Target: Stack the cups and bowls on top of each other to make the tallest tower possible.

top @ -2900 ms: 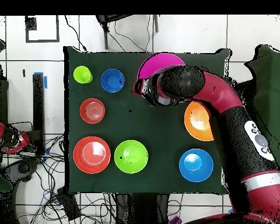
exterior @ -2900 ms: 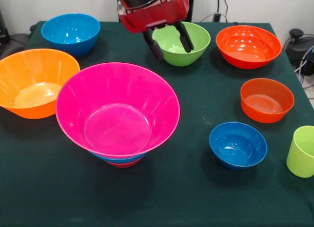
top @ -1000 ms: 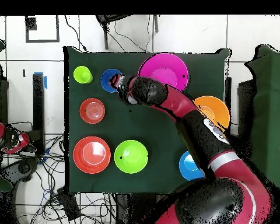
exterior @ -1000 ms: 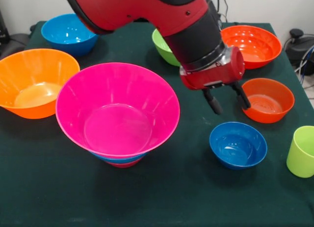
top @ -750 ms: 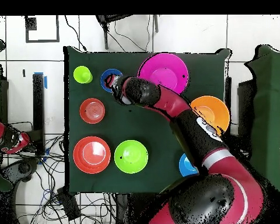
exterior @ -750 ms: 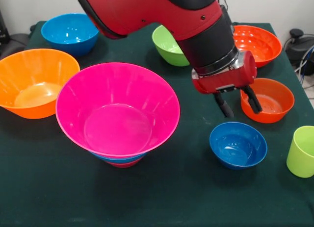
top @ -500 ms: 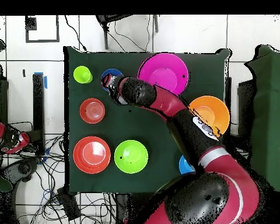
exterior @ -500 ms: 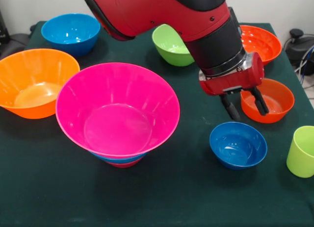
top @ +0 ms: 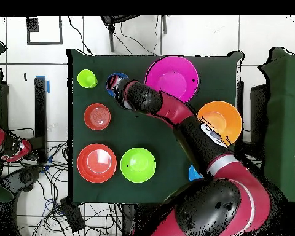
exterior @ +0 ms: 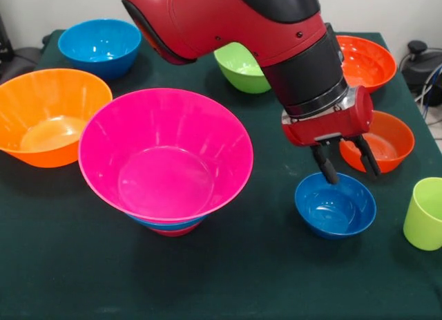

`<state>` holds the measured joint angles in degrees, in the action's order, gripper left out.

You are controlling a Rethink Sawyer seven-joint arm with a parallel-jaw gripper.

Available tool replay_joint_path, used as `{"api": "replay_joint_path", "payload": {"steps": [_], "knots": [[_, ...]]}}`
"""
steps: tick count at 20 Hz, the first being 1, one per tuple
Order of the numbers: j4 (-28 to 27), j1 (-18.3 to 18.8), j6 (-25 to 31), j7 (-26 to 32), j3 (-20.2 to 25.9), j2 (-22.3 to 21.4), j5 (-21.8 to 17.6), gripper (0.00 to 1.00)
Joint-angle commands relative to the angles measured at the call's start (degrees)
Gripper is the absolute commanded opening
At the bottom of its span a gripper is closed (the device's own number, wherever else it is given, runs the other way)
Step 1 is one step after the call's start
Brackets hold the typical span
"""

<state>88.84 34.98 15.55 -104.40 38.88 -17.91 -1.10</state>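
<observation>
The tower stands at the front left: a large pink bowl [exterior: 166, 154] sits on a medium blue bowl [exterior: 173, 222], with a small crimson bowl [exterior: 174, 231] showing under it. My gripper [exterior: 351, 173] is open and empty, its fingertips just above the far rim of the small blue bowl [exterior: 335, 208]. The lime-green cup [exterior: 425, 213] stands upright to the right of that bowl. In the overhead view my arm covers part of the small blue bowl [top: 110, 78], beside the cup [top: 86, 78] and the pink bowl [top: 171, 77].
A large orange bowl [exterior: 48, 116] and a medium blue bowl [exterior: 100, 47] sit at the left. A green bowl [exterior: 238, 68] and a large red-orange bowl [exterior: 366, 61] sit at the back, partly behind my arm. A smaller red-orange bowl [exterior: 390, 137] lies just behind the gripper.
My arm has swung from beside the pink bowl to the small blue bowl and come lower. The gripper stays open. No bowl or cup has moved.
</observation>
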Motion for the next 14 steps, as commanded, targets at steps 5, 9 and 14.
{"api": "replay_joint_path", "payload": {"steps": [5, 9, 14], "knots": [[-0.57, 1.87, -2.76, -7.04, 3.80, 2.84, 2.11, 1.00], [-1.19, 2.47, -2.70, -6.57, 4.64, 3.58, 1.92, 1.00], [-1.30, 2.98, -2.72, -6.53, 5.18, 3.99, 1.61, 1.00]]}}
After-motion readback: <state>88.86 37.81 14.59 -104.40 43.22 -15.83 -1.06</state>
